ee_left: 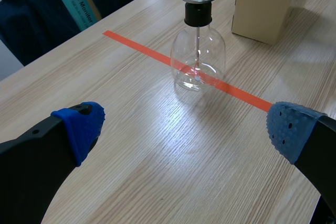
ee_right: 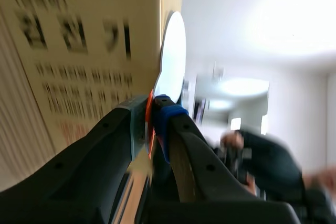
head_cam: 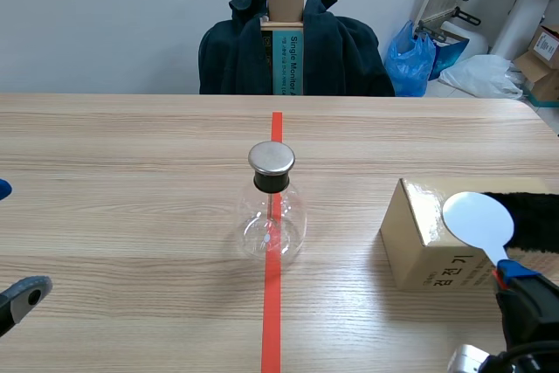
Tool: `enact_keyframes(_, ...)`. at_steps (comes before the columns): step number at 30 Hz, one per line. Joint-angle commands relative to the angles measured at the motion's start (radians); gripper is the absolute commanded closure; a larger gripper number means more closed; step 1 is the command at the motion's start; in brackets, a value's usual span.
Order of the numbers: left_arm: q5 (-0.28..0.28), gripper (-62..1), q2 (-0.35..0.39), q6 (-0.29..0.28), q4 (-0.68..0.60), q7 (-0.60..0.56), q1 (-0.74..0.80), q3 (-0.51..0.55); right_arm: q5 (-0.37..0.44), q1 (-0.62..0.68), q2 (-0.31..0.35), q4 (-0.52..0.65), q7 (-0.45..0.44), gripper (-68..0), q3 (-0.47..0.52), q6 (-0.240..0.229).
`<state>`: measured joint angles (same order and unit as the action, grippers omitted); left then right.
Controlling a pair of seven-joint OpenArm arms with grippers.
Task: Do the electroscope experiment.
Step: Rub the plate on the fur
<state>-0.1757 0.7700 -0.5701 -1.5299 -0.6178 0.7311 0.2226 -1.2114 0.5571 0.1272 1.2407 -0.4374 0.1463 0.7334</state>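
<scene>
Electroscope [head_cam: 272,207], inner foil indistinct; white disc's [head_cam: 477,222] handle largely within right fingers [ee_right: 195,171].

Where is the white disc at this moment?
In the scene view the white disc sits at the right, held in the right gripper by the cardboard box, right of the glass flask.

Paddle handle [ee_right: 149,124], seemingly inside end effector [ee_right: 153,103]

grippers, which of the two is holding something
The right gripper: its fingers are shut on the handle of the white paddle by the cardboard box. The left gripper is open, with nothing between its fingers.
</scene>
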Motion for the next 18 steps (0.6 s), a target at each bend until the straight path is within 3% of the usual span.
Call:
enact_keyframes(1, -0.014, -62.3, 0.001, 0.0, -0.015, -0.013, -0.008, 0.004, 0.023, -0.006, 0.016, 0.006, 0.114, -0.8, 0.01, 0.05)
enact_keyframes(4, -0.014, -62.3, 0.001, 0.0, -0.015, -0.013, -0.008, 0.004, 0.021, -0.006, 0.017, 0.006, 0.164, -0.8, 0.012, 0.05)
enact_keyframes(9, -0.014, -62.3, 0.001, 0.0, -0.015, -0.013, -0.008, 0.004, 0.014, -0.006, 0.016, 0.006, -0.048, -0.8, -0.011, 0.05)
enact_keyframes(11, -0.014, -62.3, 0.001, 0.0, -0.015, -0.013, -0.008, 0.004, 0.02, -0.006, 0.015, 0.006, -0.014, -0.8, -0.015, 0.05)
enact_keyframes(15, -0.014, -62.3, 0.001, 0.0, -0.015, -0.013, -0.008, 0.004, 0.029, -0.006, 0.014, 0.006, 0.177, -0.8, -0.008, 0.05)
enact_keyframes(18, -0.014, -62.3, 0.001, 0.0, -0.015, -0.013, -0.008, 0.004, 0.021, -0.006, 0.014, 0.006, 0.151, -0.8, -0.003, 0.05)
